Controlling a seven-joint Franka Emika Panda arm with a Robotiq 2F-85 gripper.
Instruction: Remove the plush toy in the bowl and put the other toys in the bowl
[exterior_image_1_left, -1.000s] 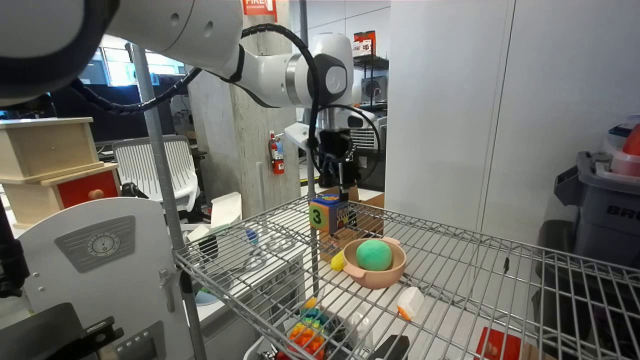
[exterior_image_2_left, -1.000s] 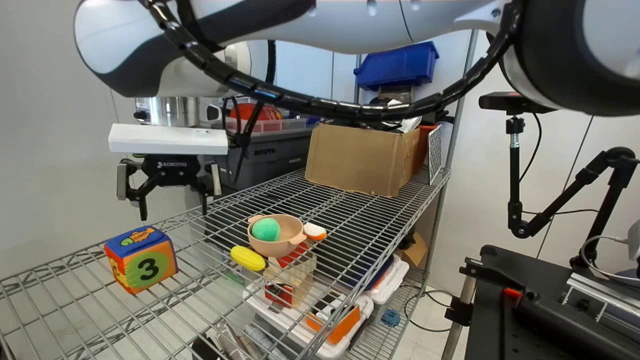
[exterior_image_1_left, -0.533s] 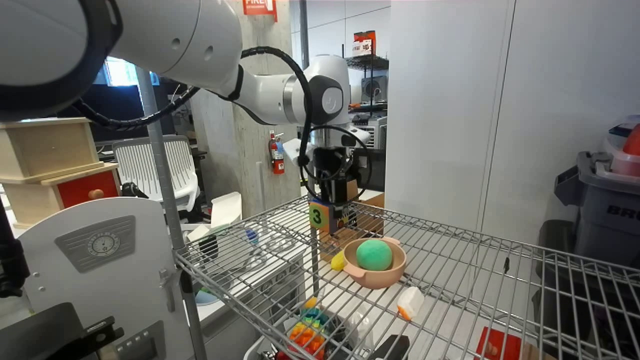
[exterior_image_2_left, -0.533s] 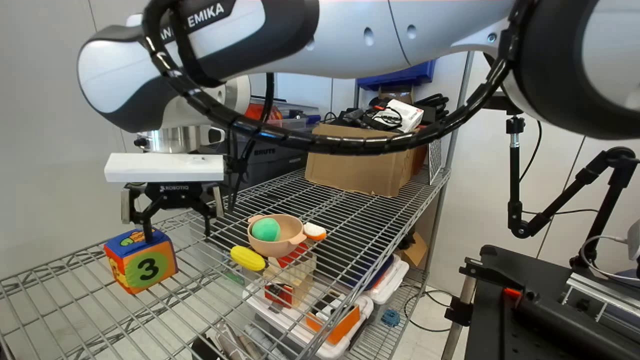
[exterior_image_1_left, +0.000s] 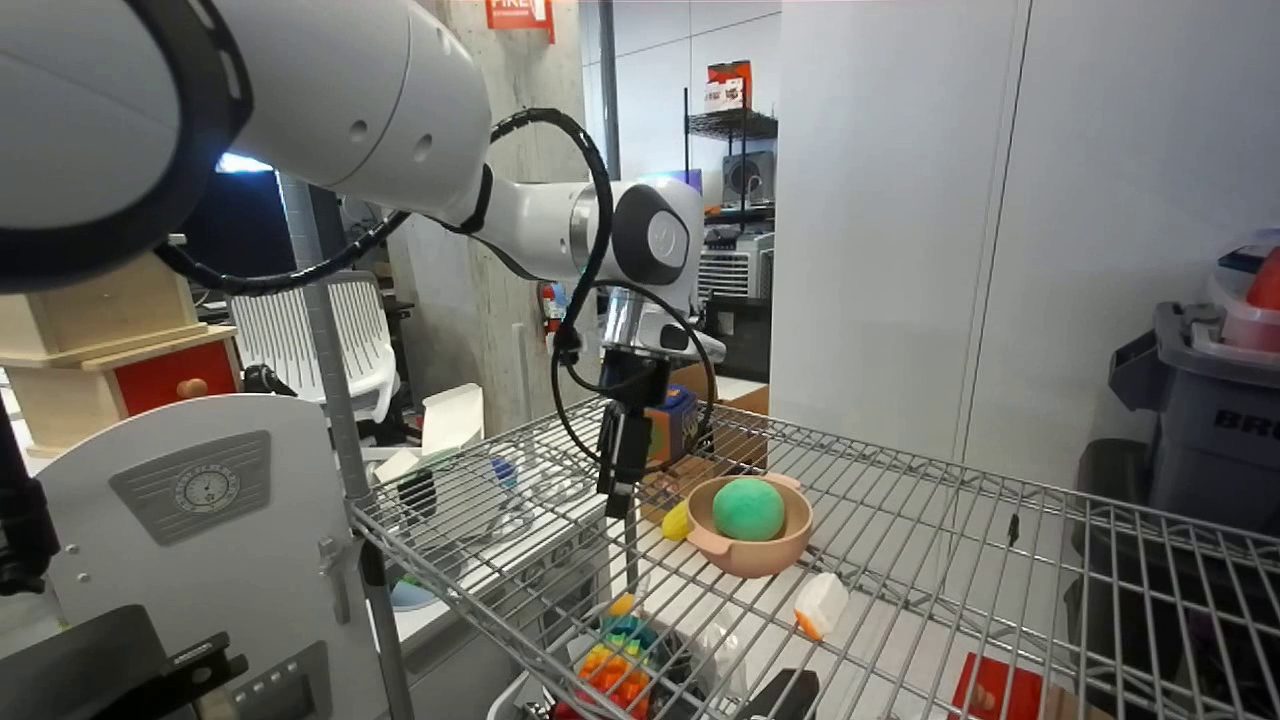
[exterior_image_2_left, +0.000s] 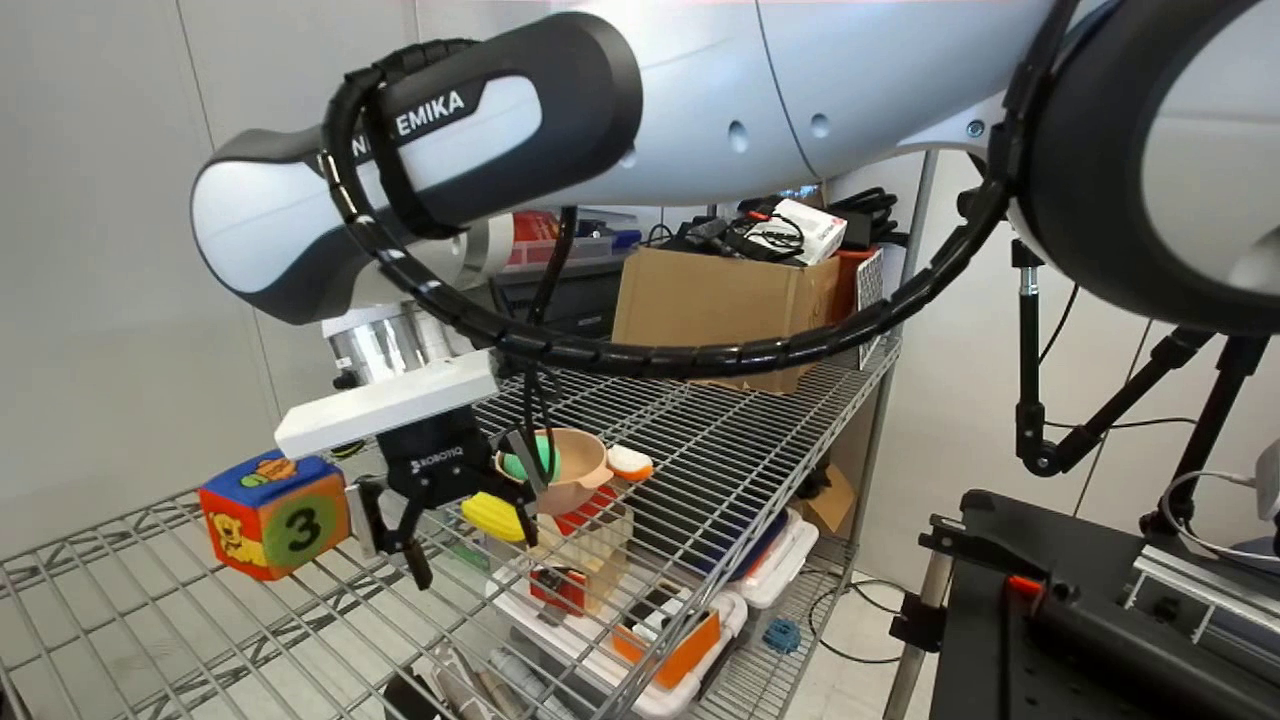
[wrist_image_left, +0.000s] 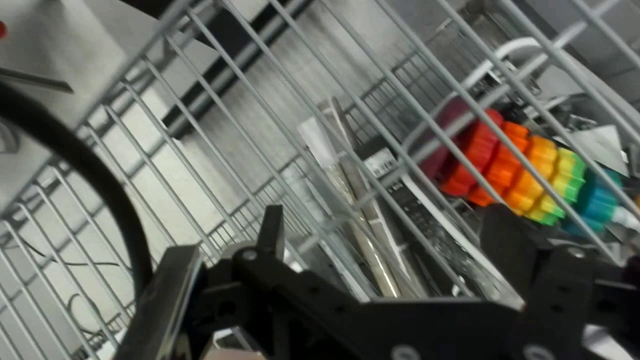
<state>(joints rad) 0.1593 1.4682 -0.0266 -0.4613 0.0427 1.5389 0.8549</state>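
Note:
The bowl (exterior_image_1_left: 752, 562) stands on the wire shelf; it also shows in an exterior view (exterior_image_2_left: 580, 490). The green ball (exterior_image_1_left: 748, 510) sits in it. The yellow toy (exterior_image_1_left: 677, 522) lies on the shelf beside the bowl, half hidden there but clearer in an exterior view (exterior_image_2_left: 490, 516). A small white-and-orange lump, perhaps the plush toy (exterior_image_1_left: 821, 605), lies on the shelf at the bowl's other side (exterior_image_2_left: 629, 462). My gripper (exterior_image_2_left: 474, 548) is open, empty and tilted, low over the shelf between cube and yellow toy. In the wrist view only shelf wires and things below them show between its fingers (wrist_image_left: 390, 220).
A soft number cube (exterior_image_2_left: 275, 515) stands close beside my gripper; I cannot tell if they touch. A cardboard box (exterior_image_2_left: 715, 310) stands farther along the shelf. A grey post (exterior_image_1_left: 325, 340) rises at a shelf corner. A rainbow-coloured thing (wrist_image_left: 510, 160) lies below the wires.
My gripper has come down from above the cube, tilted, and moved off it toward the yellow toy's side. The cube has shifted and turned slightly. Bowl, ball and yellow toy are unmoved.

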